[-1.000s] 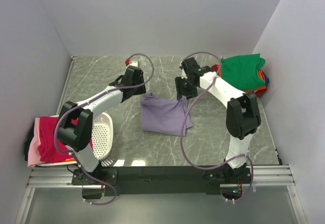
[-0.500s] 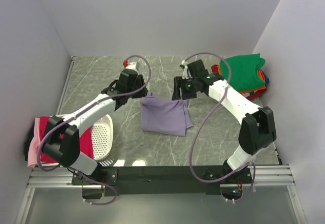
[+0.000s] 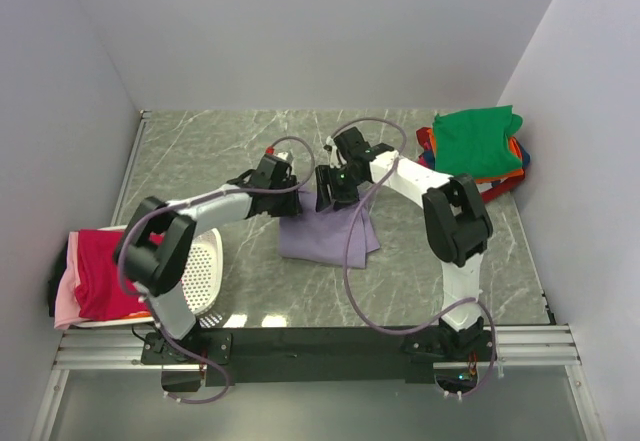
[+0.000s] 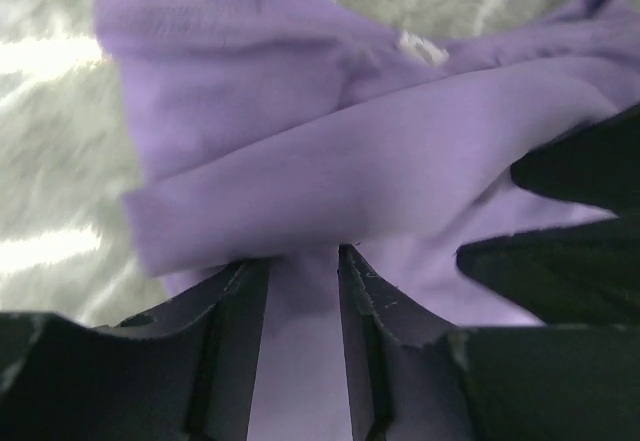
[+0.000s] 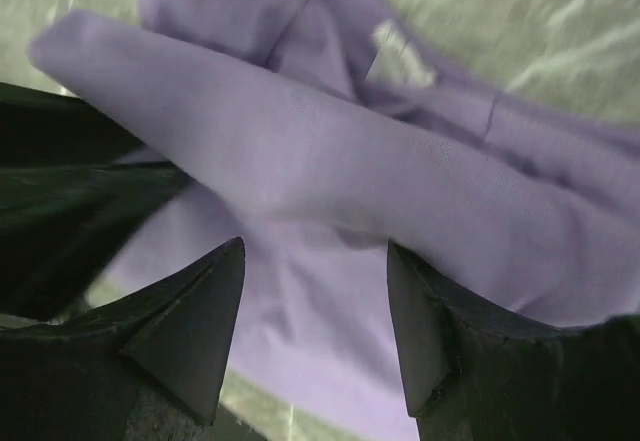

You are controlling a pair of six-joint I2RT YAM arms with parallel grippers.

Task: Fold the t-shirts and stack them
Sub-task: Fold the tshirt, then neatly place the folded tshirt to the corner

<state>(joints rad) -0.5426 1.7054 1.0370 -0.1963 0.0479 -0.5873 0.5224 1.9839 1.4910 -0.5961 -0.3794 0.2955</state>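
The lavender-purple t-shirt [image 3: 330,236] lies folded at the table's middle. A thick rolled fold of it runs across the left wrist view [image 4: 350,141] and the right wrist view [image 5: 400,171]. My left gripper [image 3: 297,199] is at the shirt's far left edge. In its wrist view the jaws [image 4: 297,256] stand narrow with a gap between them. My right gripper [image 3: 328,193] hovers right beside it over the far edge, its jaws [image 5: 315,251] wide apart and empty. A green shirt [image 3: 478,139] tops a stack at the far right.
Orange and blue cloth [image 3: 515,169] shows under the green shirt. A magenta-red shirt [image 3: 95,266] over a pink one [image 3: 62,309] hangs at the left edge, beside the white perforated basket [image 3: 205,261]. Both grippers are nearly touching each other.
The right gripper has moved inward from the shirt's far right corner toward the middle of its far edge. Both grippers now sit side by side.
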